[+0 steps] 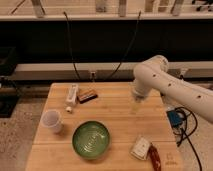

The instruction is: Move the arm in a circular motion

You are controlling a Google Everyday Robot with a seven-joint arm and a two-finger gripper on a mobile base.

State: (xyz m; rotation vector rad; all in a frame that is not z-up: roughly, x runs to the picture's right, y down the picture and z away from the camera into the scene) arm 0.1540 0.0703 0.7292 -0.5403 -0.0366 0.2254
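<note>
Arm [172, 87] reaches in from three o'clock over the table [115, 102]. Its gripper [135, 106] hangs above bare wood, at two o'clock from the bowl [91, 139], holding nothing, so circling stays safe.

arm [170, 89]: 1 | gripper [135, 106] over table [115, 105]: 1 | bowl [91, 139]: 1 | cup [52, 121]: 1 | cables [72, 50]: 3+
</note>
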